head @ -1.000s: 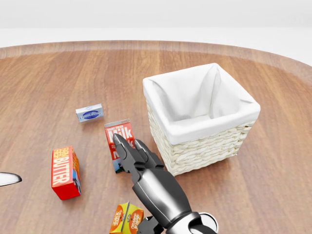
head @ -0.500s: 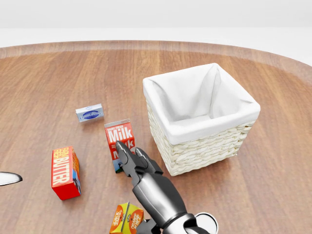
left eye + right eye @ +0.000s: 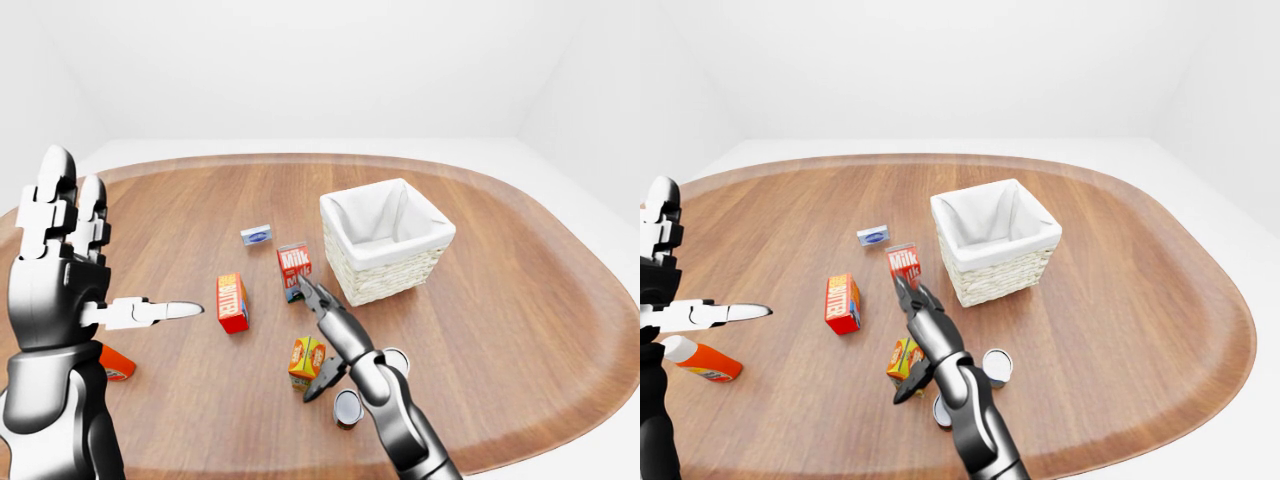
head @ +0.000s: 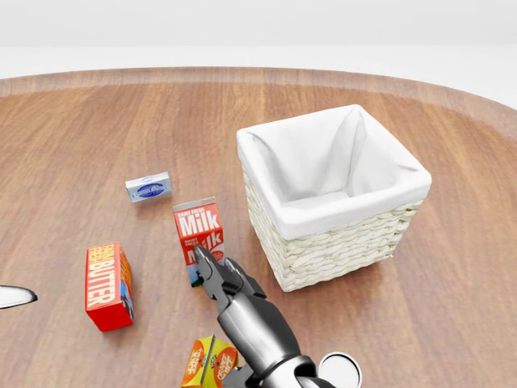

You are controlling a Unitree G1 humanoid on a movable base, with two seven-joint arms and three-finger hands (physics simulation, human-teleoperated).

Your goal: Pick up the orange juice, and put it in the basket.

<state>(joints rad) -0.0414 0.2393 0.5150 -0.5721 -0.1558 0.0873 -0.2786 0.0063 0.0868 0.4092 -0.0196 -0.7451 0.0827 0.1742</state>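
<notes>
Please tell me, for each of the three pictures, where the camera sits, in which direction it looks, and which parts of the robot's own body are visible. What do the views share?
Head view: on the head, looking down at the table; the right hand reaches up from the bottom edge, and a left fingertip shows at the left edge.
Left-eye view: on the head, wider; the raised, open left hand fills the left side.
Right-eye view: same direction; the left hand is cut off at the left edge.
Shared: basket, milk carton, butter box, orange juice carton.
</notes>
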